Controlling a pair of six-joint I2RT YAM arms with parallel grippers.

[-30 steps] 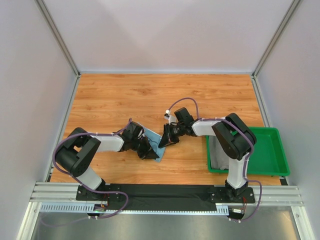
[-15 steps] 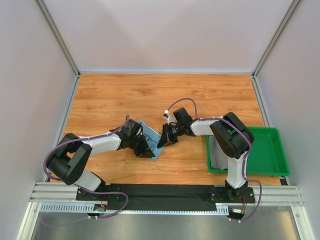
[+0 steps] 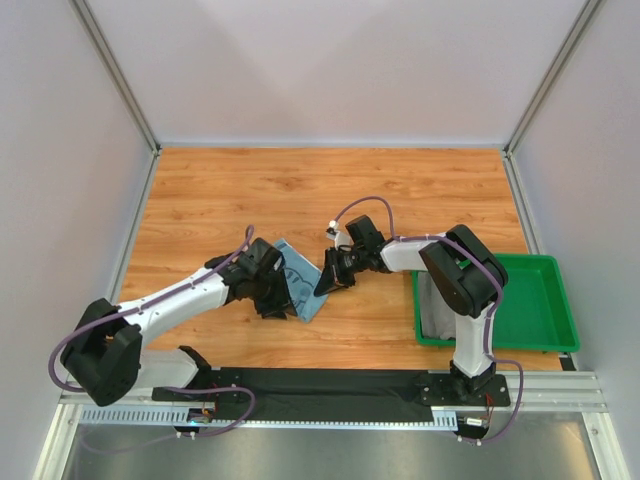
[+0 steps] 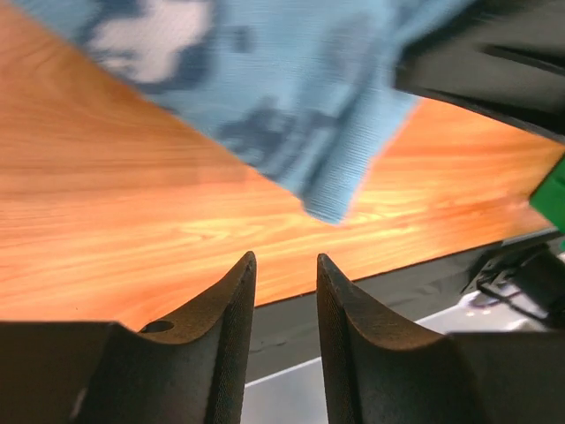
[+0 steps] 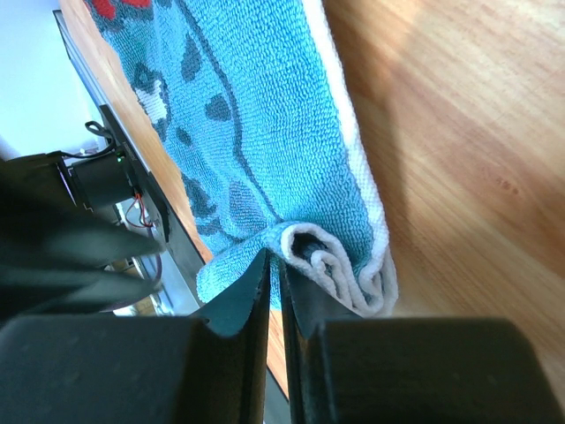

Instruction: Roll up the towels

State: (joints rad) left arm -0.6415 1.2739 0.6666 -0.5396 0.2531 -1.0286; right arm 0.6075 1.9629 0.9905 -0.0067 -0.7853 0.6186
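A light blue towel (image 3: 303, 288) with darker print lies on the wooden table between my two grippers. My right gripper (image 3: 325, 283) is shut on its right edge. In the right wrist view the pinched edge of the towel (image 5: 256, 115) is curled into a small roll with white backing beside the right gripper (image 5: 275, 261). My left gripper (image 3: 279, 300) sits at the towel's left side. In the left wrist view the left gripper (image 4: 287, 265) is open and empty, with the towel (image 4: 291, 97) beyond its tips. A grey towel (image 3: 432, 305) hangs in the tray's left end.
A green plastic tray (image 3: 535, 300) stands at the right near the table's front edge, beside the right arm's base. The black mounting rail (image 3: 320, 385) runs along the front. Grey walls enclose the table on three sides.
The left arm's elbow has swung out to the left and low, and its gripper has drawn slightly left along the towel. The right gripper has kept its hold and barely moved.
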